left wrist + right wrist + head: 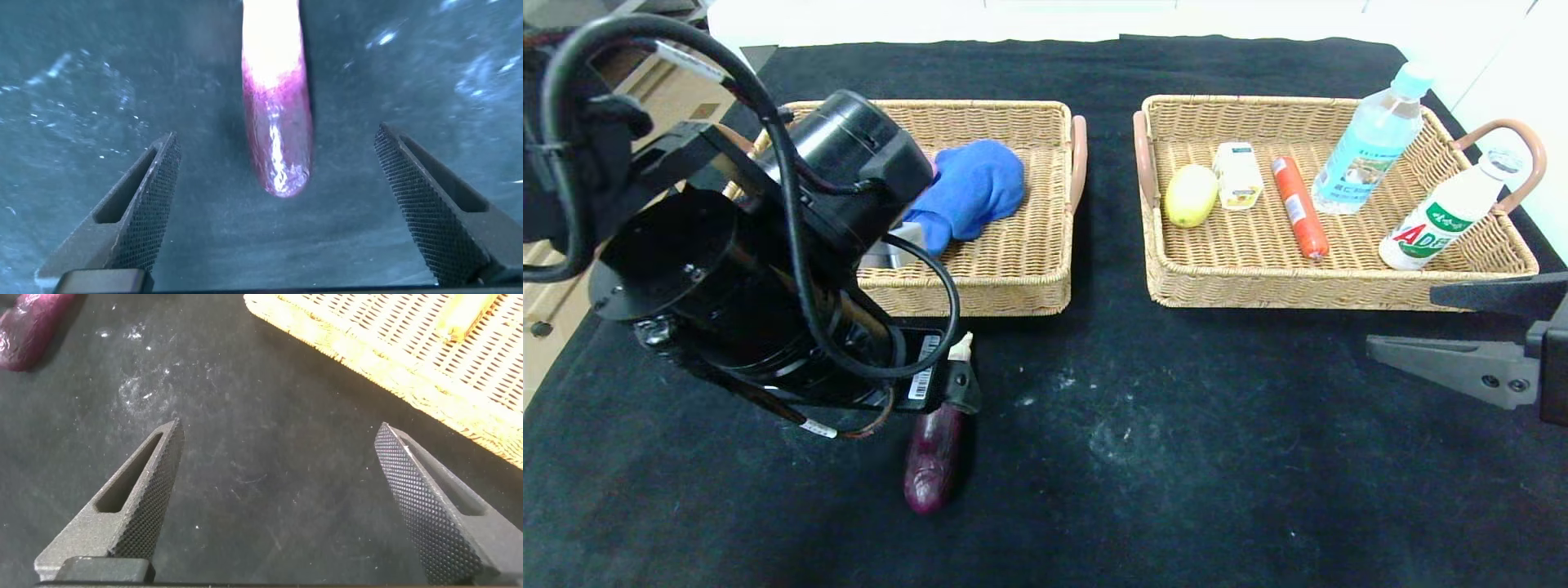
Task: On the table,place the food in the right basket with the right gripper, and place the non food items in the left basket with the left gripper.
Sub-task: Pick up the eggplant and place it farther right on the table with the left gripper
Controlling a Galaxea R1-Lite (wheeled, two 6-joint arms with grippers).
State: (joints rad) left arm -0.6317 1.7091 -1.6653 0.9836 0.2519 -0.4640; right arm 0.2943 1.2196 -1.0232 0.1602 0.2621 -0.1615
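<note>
Left wrist view: the left claw (278, 204) is held wide open above the purple eggplant (278, 122), which lies on the black desk (1176, 457) before the left basket (1021, 278). The right claw (278, 498), also spread open, is parked near the right basket (1258, 286).

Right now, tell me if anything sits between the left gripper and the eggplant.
Nothing visible does. The left gripper hangs open right over the eggplant, whose rounded end lies between the two fingers on the bare black table. The right gripper is open, off to the right.
</note>
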